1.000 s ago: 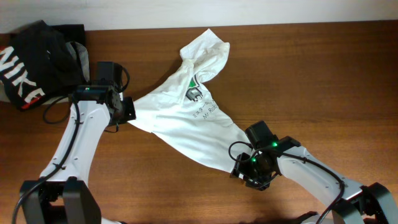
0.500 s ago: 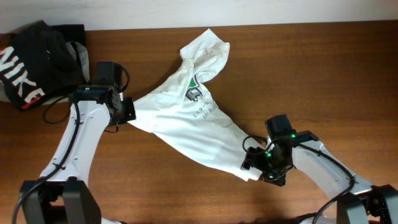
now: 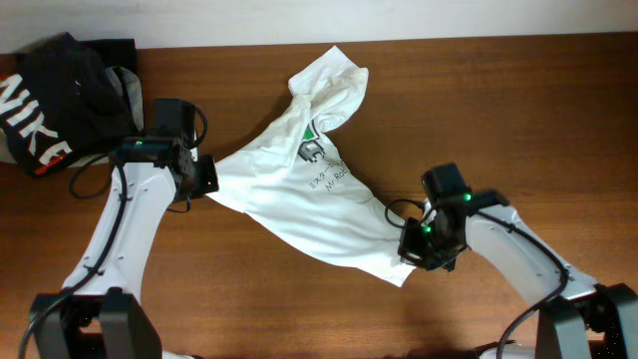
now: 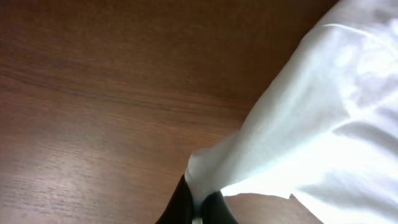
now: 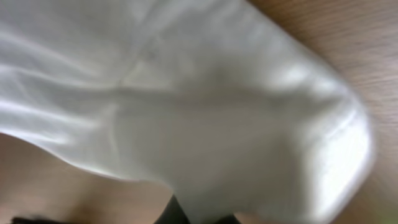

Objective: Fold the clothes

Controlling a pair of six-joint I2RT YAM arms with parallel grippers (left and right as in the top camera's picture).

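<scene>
A white T-shirt [image 3: 299, 189] with a small green and black print lies crumpled across the middle of the wooden table. My left gripper [image 3: 206, 179] is shut on the shirt's left corner; in the left wrist view the cloth [image 4: 298, 124] runs down between the dark fingers [image 4: 214, 208]. My right gripper [image 3: 411, 244] is shut on the shirt's lower right edge. White cloth [image 5: 186, 106] fills the right wrist view and hides most of the fingers.
A black garment with white NIKE lettering [image 3: 45, 100] lies heaped at the table's far left corner. Bare wood [image 3: 528, 120] stretches to the right of the shirt and along the front edge.
My right gripper went right along the shirt's lower edge, opened wide, then came back a little and shut on the cloth. The left arm has not moved.
</scene>
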